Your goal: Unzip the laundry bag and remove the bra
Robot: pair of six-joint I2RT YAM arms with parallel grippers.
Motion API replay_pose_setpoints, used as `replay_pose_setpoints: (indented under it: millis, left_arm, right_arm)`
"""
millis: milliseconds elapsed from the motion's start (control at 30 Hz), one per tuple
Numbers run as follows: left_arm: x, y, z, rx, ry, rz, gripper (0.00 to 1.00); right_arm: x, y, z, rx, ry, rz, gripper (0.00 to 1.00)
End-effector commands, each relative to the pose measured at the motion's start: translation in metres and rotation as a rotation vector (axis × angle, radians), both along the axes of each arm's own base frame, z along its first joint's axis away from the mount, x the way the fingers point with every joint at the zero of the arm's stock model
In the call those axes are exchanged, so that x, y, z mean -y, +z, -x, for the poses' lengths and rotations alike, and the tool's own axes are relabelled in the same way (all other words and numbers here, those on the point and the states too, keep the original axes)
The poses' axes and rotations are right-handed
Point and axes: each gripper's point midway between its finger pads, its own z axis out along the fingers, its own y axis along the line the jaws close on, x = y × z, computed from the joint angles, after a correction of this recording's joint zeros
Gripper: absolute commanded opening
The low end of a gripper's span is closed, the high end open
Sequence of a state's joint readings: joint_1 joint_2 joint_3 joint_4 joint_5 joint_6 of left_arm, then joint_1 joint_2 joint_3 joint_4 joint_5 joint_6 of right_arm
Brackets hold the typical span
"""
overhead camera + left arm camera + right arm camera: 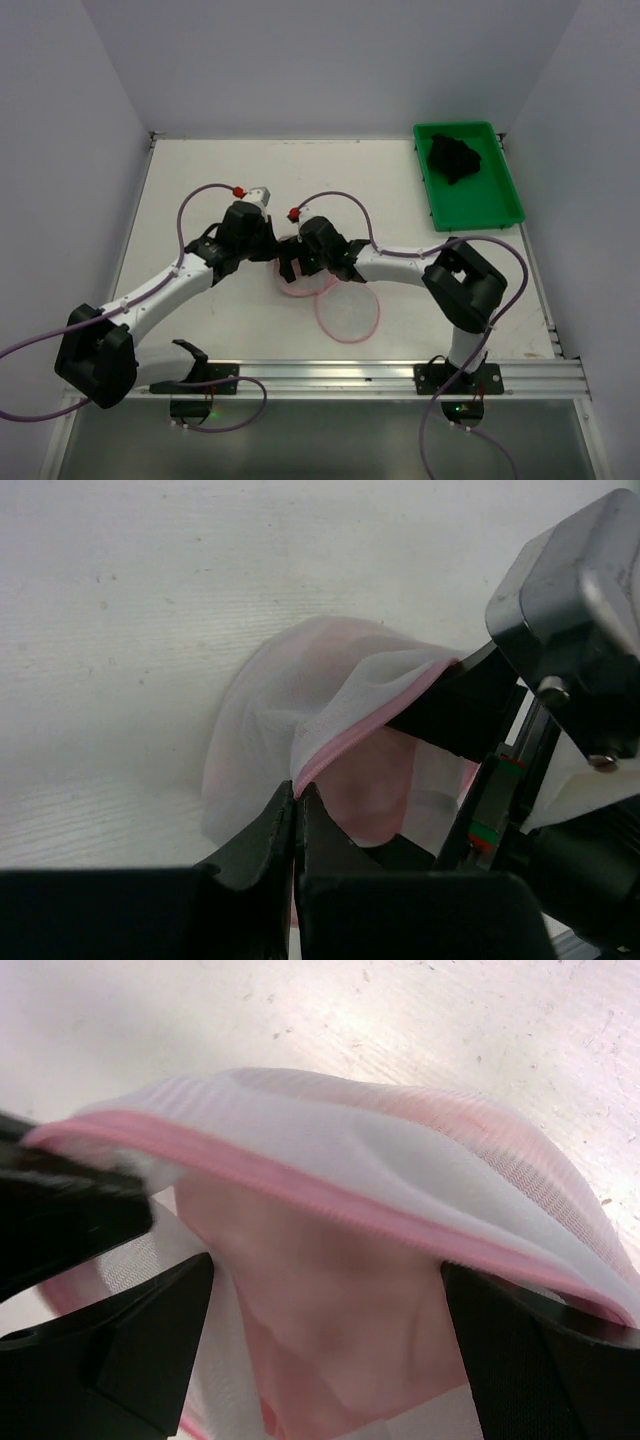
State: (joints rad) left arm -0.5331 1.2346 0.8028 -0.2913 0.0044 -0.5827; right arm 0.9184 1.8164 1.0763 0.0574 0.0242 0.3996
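My left fingers (285, 815) are pinched tight on the pink zip rim (340, 748) of the round white mesh laundry bag (290, 670). They hold that edge lifted off the pale worktop (200, 180), so the mouth gapes instead of sagging flat. My right fingers (150, 1320) stand wide apart and hold nothing, one to each side of the opening just below the raised rim. I judge they are lined up to reach in.

Through the gap I see a soft pale-pink fold, but I cannot tell whether it is the bra or the bag's own lining. From above, the bag sits mid-worktop between my two wrists. Its other disc-shaped half (348, 315) lies flat toward the near right, so the zip looks largely undone. Well apart, in the far right corner, a green rectangular plastic tray (478, 222) holds a dark crumpled bundle (455, 158) I cannot identify.
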Motion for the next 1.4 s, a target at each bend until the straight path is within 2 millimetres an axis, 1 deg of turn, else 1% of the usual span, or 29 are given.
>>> replay_pose_setpoints:
  millis: [0,33,67,167,200,267,300,367,400,433,500,533,567,600,633,700,767,800,833,867,933,1000,1033,1133,1167,1233,1267,1300,1367]
  left_arm:
    - [0.004,0.01,-0.004,0.039,-0.004,0.025,0.01]
    - [0.004,0.009,-0.003,0.037,-0.007,0.022,0.01]
    - [0.001,0.008,-0.004,0.04,0.003,0.009,0.01]
    - [-0.004,0.004,-0.004,0.04,0.017,-0.008,0.0]
    - [-0.005,0.003,-0.004,0.039,0.021,-0.01,0.0]
    - [-0.007,-0.001,-0.003,0.032,0.023,-0.02,0.0]
    - [-0.008,-0.001,-0.002,0.031,0.025,-0.021,0.0]
    - [-0.012,-0.004,-0.002,0.028,0.033,-0.033,0.0]
    - [-0.014,-0.005,-0.002,0.029,0.039,-0.036,0.0]
    - [-0.016,-0.005,-0.002,0.027,0.044,-0.04,0.0]
    - [-0.018,-0.006,-0.002,0.027,0.049,-0.043,0.0]
    - [-0.019,-0.005,-0.002,0.028,0.054,-0.046,0.0]
    - [-0.02,-0.005,-0.002,0.032,0.057,-0.049,0.0]
    - [-0.022,-0.007,-0.001,0.025,0.059,-0.056,0.0]
    - [-0.023,-0.008,-0.001,0.025,0.064,-0.062,0.0]
    - [-0.026,-0.01,-0.001,0.018,0.07,-0.068,0.0]
    - [-0.028,-0.013,0.001,0.011,0.073,-0.072,0.0]
    - [-0.028,-0.015,0.001,0.008,0.075,-0.073,0.0]
    - [-0.03,-0.018,0.002,0.003,0.082,-0.08,0.0]
    - [-0.032,-0.022,0.002,-0.005,0.088,-0.086,0.0]
    - [-0.033,-0.03,0.006,-0.026,0.086,-0.093,0.0]
    - [-0.031,-0.033,0.009,-0.035,0.077,-0.08,0.0]
    - [-0.032,-0.039,0.012,-0.043,0.078,-0.078,0.0]
    - [-0.035,-0.044,0.017,-0.051,0.083,-0.073,0.0]
    - [-0.036,-0.049,0.021,-0.06,0.083,-0.073,0.0]
    - [-0.034,-0.054,0.024,-0.069,0.08,-0.058,0.0]
    - [-0.037,-0.064,0.03,-0.091,0.082,-0.064,0.0]
    - [-0.036,-0.067,0.033,-0.1,0.083,-0.054,0.0]
    - [-0.034,-0.072,0.035,-0.107,0.084,-0.033,0.0]
  right_arm:
    - [-0.007,-0.021,-0.001,-0.026,-0.005,0.082,0.99]
    - [-0.006,-0.027,0.001,-0.041,-0.003,0.099,0.99]
    - [-0.005,-0.038,0.002,-0.059,-0.008,0.122,0.98]
    - [-0.004,-0.046,0.0,-0.082,-0.019,0.141,0.84]
    - [-0.005,-0.047,0.001,-0.084,-0.017,0.143,0.68]
    - [-0.004,-0.044,0.0,-0.078,-0.025,0.142,0.49]
    - [-0.003,-0.042,0.0,-0.073,-0.025,0.138,0.32]
    - [-0.004,-0.036,0.0,-0.057,-0.015,0.12,0.16]
    - [-0.003,-0.037,0.005,-0.066,0.004,0.113,0.14]
    - [-0.004,-0.027,0.006,-0.051,0.013,0.089,0.13]
    - [-0.002,-0.022,0.01,-0.038,0.027,0.06,0.03]
    - [-0.003,-0.008,0.011,-0.017,0.03,0.027,0.0]
    - [-0.004,0.0,0.01,0.005,0.034,0.002,0.0]
    - [0.001,-0.001,0.013,0.007,0.036,0.002,0.0]
    - [0.002,0.014,0.014,0.031,0.042,-0.029,0.0]
    - [0.006,0.021,0.018,0.052,0.047,-0.055,0.0]
    - [0.005,0.043,0.017,0.097,0.047,-0.117,0.0]
    - [0.009,0.042,0.02,0.098,0.046,-0.12,0.0]
    - [0.009,0.045,0.023,0.1,0.055,-0.136,0.0]
    - [0.01,0.055,0.027,0.118,0.067,-0.175,0.0]
    - [0.012,0.064,0.028,0.131,0.059,-0.22,0.0]
    - [0.02,0.072,0.024,0.137,0.026,-0.243,0.0]
    - [0.024,0.076,0.019,0.137,0.001,-0.265,0.0]
    - [0.042,0.075,0.009,0.117,-0.087,-0.29,0.0]
    - [0.045,0.077,0.012,0.106,-0.078,-0.317,0.0]
    - [0.044,0.089,0.014,0.098,-0.057,-0.389,0.0]
    - [0.044,0.092,0.018,0.096,-0.039,-0.407,0.0]
    - [0.042,0.103,0.024,0.098,-0.008,-0.437,0.0]
    - [0.039,0.119,0.029,0.11,0.024,-0.472,0.0]
